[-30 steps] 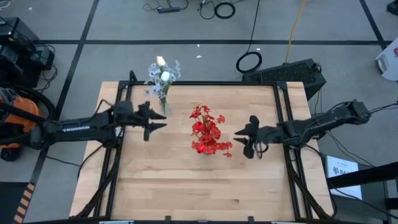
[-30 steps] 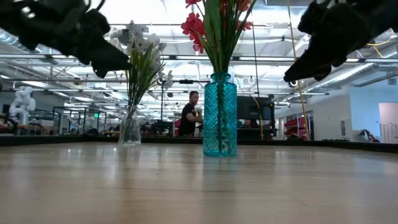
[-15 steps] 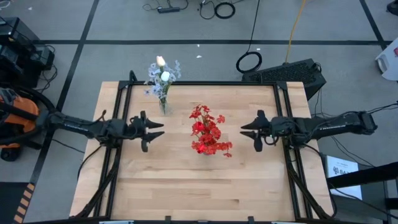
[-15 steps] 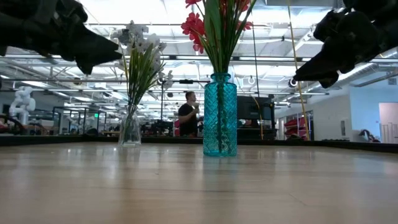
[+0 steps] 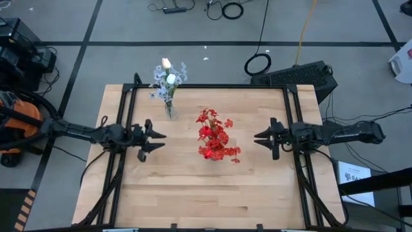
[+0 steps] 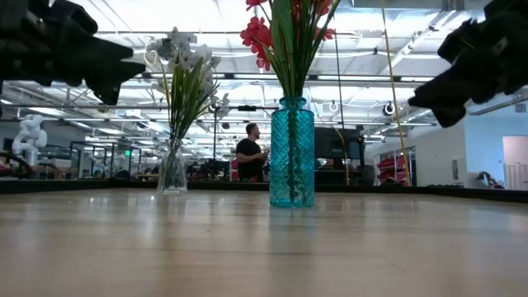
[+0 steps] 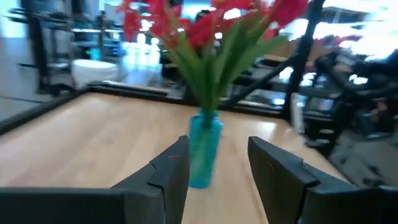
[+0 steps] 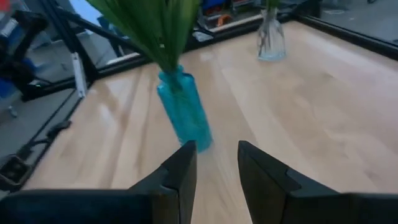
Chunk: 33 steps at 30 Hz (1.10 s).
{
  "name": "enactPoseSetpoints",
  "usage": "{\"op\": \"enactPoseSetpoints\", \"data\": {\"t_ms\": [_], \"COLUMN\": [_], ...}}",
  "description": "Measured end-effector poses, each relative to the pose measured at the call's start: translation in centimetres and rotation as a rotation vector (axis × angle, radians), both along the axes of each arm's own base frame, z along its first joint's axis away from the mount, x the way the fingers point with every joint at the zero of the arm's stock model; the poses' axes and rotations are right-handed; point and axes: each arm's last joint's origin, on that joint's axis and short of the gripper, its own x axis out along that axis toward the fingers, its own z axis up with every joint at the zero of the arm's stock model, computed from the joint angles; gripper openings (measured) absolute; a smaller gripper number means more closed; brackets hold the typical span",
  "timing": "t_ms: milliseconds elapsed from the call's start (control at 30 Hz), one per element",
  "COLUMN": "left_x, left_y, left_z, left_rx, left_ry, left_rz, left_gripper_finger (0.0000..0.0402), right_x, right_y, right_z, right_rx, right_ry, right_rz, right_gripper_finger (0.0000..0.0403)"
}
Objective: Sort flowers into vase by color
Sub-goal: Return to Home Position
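**Sorted, but the vase could tip**

High view: the left gripper (image 5: pixel 154 137) and right gripper (image 5: pixel 262 136) flank the red flowers (image 5: pixel 215 138), both spread and empty. The white flowers (image 5: pixel 168 80) stand at the far edge of the table (image 5: pixel 193 193).

Low view: the blue vase (image 6: pixel 291 153) looks top-heavy (tall stems).

Wrist views: both arms face it, so either one swinging inward could topple it.

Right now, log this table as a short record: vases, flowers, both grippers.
blue vase: mid-table, holds the red flowers
clear vase: near the far edge, left of centre, holds the white flowers
left gripper: open, empty, left of the blue vase
right gripper: open, empty, right of the blue vase
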Motion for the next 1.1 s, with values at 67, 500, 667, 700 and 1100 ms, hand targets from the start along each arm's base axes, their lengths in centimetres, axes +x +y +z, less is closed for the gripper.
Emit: {"op": "enactPoseSetpoints", "data": {"t_ms": [67, 500, 667, 700, 1100], "left_x": [0.0, -0.2, -1.0, -1.2, -2.5], "left_y": [0.2, 1.3, 1.8, 1.8, 1.9], "left_z": [-0.1, 0.4, 0.6, 0.5, 0.3], "left_rx": [0.013, 0.091, 0.088, 0.085, 0.085], "left_ry": [0.005, -0.05, -0.066, -0.059, 0.105], "left_rz": [0.042, 0.076, 0.118, 0.118, 0.116], "left_gripper_finger": [0.0168, 0.0168, 0.0168, 0.0168, 0.0168], "right_x": [-0.1, -1.0, -1.6, -1.7, -2.3], "right_y": [-0.1, -0.2, -0.3, -0.3, -0.3], "right_z": [-0.6, -0.4, -0.5, -0.6, -0.4], "right_rx": [0.001, -0.021, 0.02, 0.035, 0.072], "right_ry": [0.007, -0.122, -0.127, -0.119, -0.154], "right_rz": [-0.021, -0.05, -0.08, -0.085, -0.087], "right_gripper_finger": [0.0109, 0.0109, 0.0109, 0.0109, 0.0109]}}
